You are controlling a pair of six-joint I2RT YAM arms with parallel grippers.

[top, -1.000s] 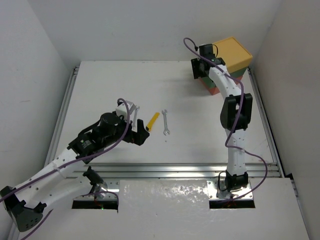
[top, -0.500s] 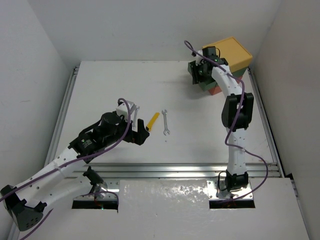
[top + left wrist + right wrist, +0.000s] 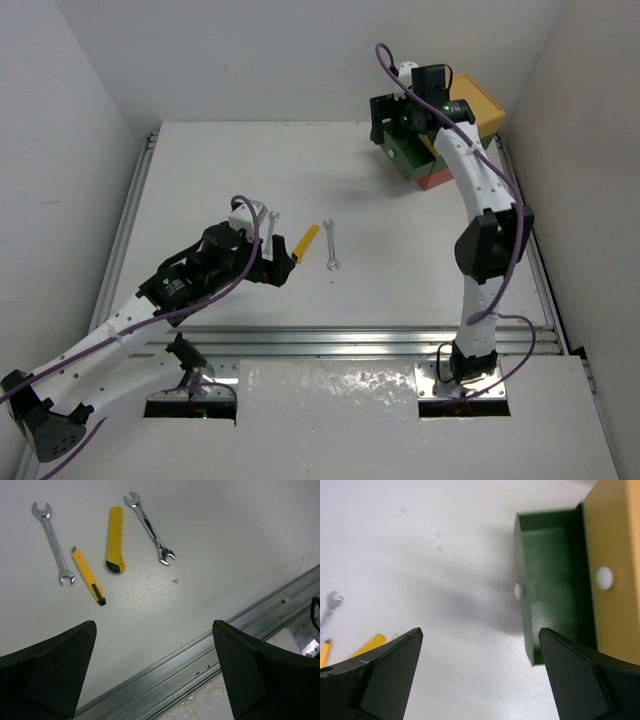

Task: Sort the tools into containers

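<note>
Yellow cutter [image 3: 115, 539] and thin yellow knife [image 3: 88, 577], between a left wrench [image 3: 52, 542] and right wrench [image 3: 150, 527], lie mid-table just beyond the nearer left gripper [image 3: 153, 626], jaws spread and empty, long axes near-to-far. The right gripper [image 3: 480, 631], also spread, hovers near the open green drawer [image 3: 552, 595], far right.

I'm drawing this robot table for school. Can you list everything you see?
Wrenches: two, silver, on the table, outside the yellow tools.
Wide cutter: one, yellow, between the wrenches.
Thin tool: one, yellow-black, beside the cutter.
Drawers: three stacked, far right; yellow drawer on top, green drawer pulled open, red-orange drawer lowest.
Table: one, white.
Left gripper: one, dark, open above the tools.
Right gripper: one, dark, open near the green drawer.
</note>
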